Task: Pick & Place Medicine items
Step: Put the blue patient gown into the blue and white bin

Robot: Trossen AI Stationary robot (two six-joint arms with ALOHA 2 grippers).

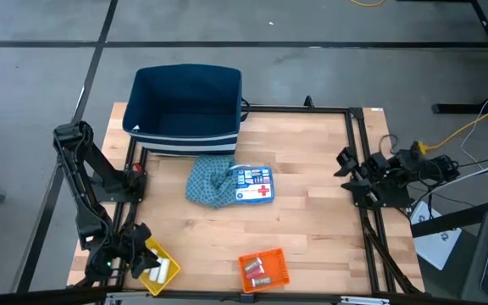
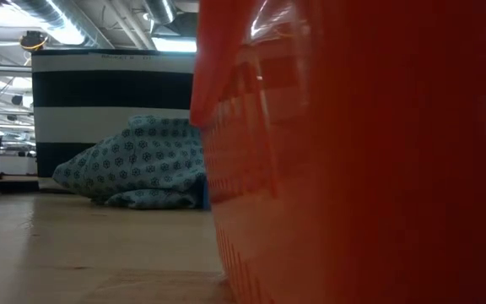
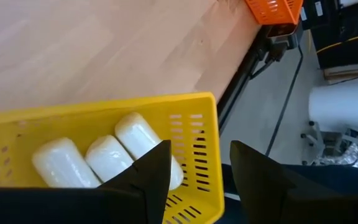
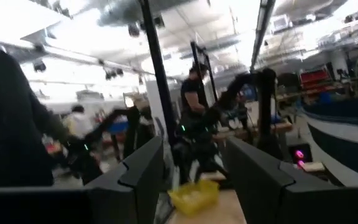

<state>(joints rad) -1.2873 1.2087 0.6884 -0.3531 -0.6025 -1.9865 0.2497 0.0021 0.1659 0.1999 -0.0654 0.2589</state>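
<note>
Three white cylinders (image 3: 104, 158) lie in the yellow tray (image 1: 159, 267) at the table's near left corner. My left gripper (image 3: 194, 177) is open at that tray: one finger stands over the inside beside a cylinder, the other outside the tray's wall (image 3: 207, 143). The flat blue-and-white box with a red cross (image 1: 253, 184) lies at mid-table, against the teal cloth (image 1: 208, 181). The orange tray (image 1: 263, 269) at the near edge holds small pieces. My right gripper (image 4: 194, 177) is open and is moving at the table's right edge (image 1: 347, 174).
A navy bin (image 1: 186, 106) with a striped wall stands at the far left of the table. The orange tray (image 2: 369, 169) fills the low view, with the teal cloth (image 2: 133, 165) behind it. Bare wood lies between the trays and the box. People show beyond the table.
</note>
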